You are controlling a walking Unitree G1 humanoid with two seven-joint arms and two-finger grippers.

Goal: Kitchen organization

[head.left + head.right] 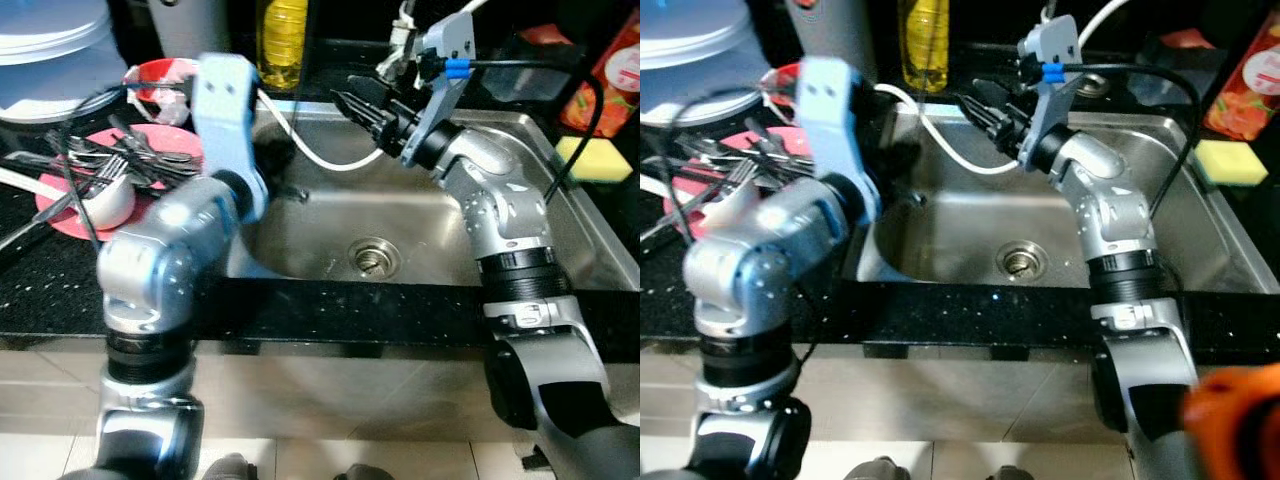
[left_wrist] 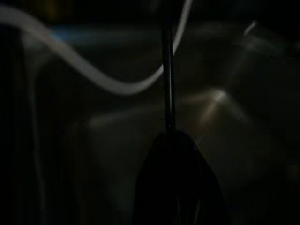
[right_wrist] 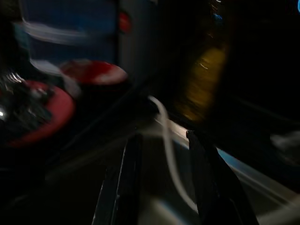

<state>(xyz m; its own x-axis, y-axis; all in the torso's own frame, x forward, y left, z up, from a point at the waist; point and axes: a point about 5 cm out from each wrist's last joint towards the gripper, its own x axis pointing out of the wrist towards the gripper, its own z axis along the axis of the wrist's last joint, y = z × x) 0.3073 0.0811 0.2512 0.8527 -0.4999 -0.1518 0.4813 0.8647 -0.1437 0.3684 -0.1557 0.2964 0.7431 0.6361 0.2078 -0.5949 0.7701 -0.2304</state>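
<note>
My left gripper (image 2: 171, 140) reaches out over the back left corner of the steel sink (image 1: 420, 215). It is shut on a thin black rod (image 2: 168, 70) that sticks straight out from the fingertips; what the rod belongs to is too dark to tell. My right gripper (image 1: 352, 104) hovers over the sink's back rim, pointing left, and stands open with nothing between its fingers (image 3: 129, 168). A white cable (image 1: 320, 155) loops between the two arms. On the counter to the left lies a pink plate (image 1: 60, 215) heaped with cutlery (image 1: 120, 160) and a white ladle (image 1: 110, 200).
A yellow bottle (image 1: 283, 40) stands behind the sink. A red bowl (image 1: 160, 80) and stacked plastic tubs (image 1: 50, 40) sit at the back left. A yellow sponge (image 1: 598, 158) and a red packet (image 1: 610, 75) lie to the right. The drain (image 1: 375, 257) is in the sink's middle.
</note>
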